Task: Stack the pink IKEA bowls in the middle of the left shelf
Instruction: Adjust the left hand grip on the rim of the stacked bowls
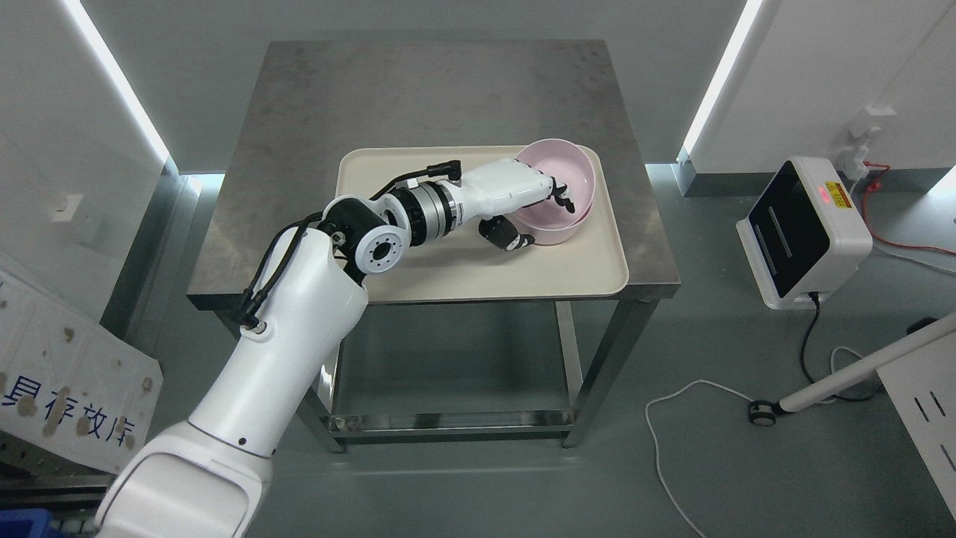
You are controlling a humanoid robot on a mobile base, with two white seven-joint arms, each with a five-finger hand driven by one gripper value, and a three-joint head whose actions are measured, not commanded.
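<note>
Gripping the pink bowl [562, 179] at its near-left rim, our left hand [523, 202] has its fingers [562, 196] hooked inside the bowl and its thumb pressed against the outer wall, clamped on the rim. We locate the bowl at the far right corner of the cream tray [448, 269], tilted slightly. No brand mark is readable on the bowl. The tray rests on the steel table [418, 90]. Our left arm extends from lower left, wrist rolled rightward. A spotted white sheet [67, 373] at left carries blue characters, partly cut off. A white device [803, 232] stands on the floor at right, showing a small yellow label we cannot read.
</note>
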